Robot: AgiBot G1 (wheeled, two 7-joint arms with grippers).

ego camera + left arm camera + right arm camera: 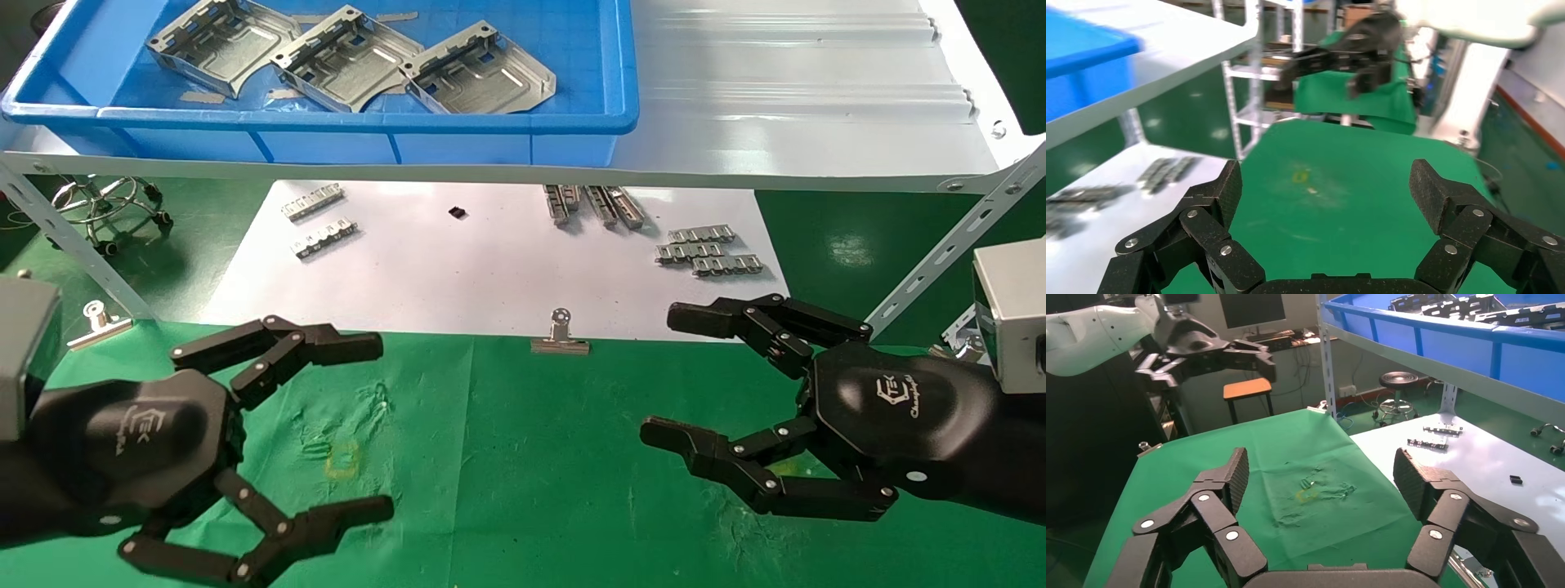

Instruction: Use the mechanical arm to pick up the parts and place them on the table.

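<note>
Looking down through the head view: the left claw [384,429] and the right claw [658,376] are both hovering over the green tabletop [523,457], each with its fingers spread wide and nothing between them. Three parts [343,57] are lying side by side in the blue bin [621,98] on the pale shelf [801,106], well apart from both claws and above them. Each plate is lying flat, rims up, concave edge facing toward the robot; the row itself is running left to right. Toothed strips [709,249] and a binder clip [560,335] are sitting on or at the white sheet [490,261] below the shelf.

Left wrist view: the left claw [1324,184] is showing spread fingers over bare green cloth, with the yellow mark [1299,176] ahead.

Right wrist view: the right claw [1320,470] is likewise gaping, holding nothing; the bin [1438,331] is sitting up on the shelf beside it.

Judgement: no part is picked yet. The nearest claw should probably be rising over the bin wall, descending onto a raised rim across the plate's short span, avoiding overlapped neighbours.
</note>
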